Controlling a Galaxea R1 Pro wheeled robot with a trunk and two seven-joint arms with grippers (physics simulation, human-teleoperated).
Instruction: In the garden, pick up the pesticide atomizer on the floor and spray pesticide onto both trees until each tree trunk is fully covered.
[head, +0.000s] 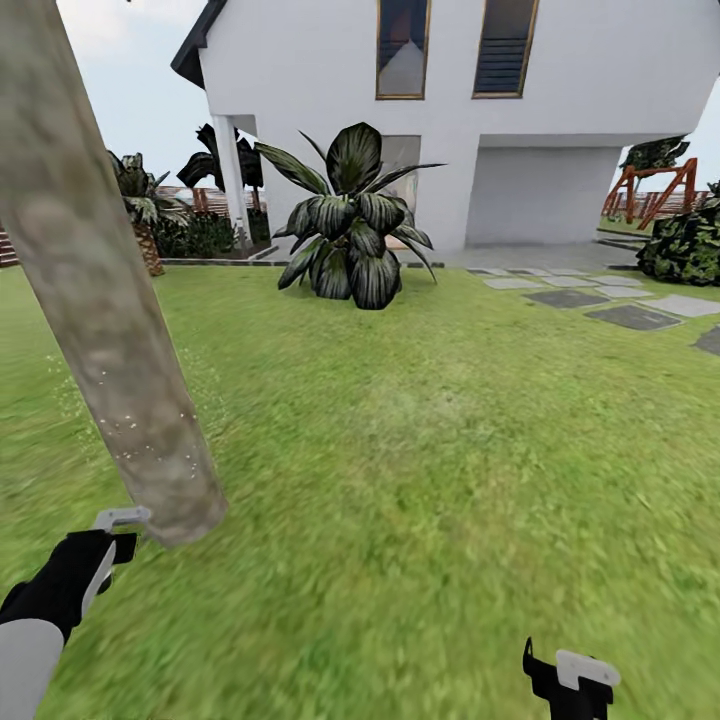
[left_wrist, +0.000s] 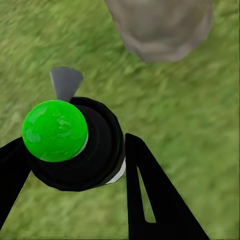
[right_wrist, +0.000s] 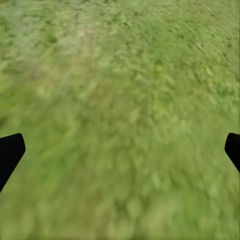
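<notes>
head view: the left gripper (head: 112, 545) sits low beside the base of the tree trunk (head: 95, 290), its pale bracket pointing toward the bark; a few white specks of pesticide (head: 140, 435) dot the lower trunk, so spraying of this tree appears under way, coverage partial. the right gripper (head: 570, 680) hangs idle over the lawn (head: 420, 450). a broad-leaved shrub (head: 350, 225) and white house (head: 480, 120) stand well behind.

left wrist view: the left gripper's fingers (left_wrist: 150, 190) are clamped on the atomizer (left_wrist: 75, 142), green cap uppermost, grey spout aimed at the trunk base (left_wrist: 162, 25).

right wrist view: right fingertips (right_wrist: 10, 152) spread wide, holding nothing, grass below.
</notes>
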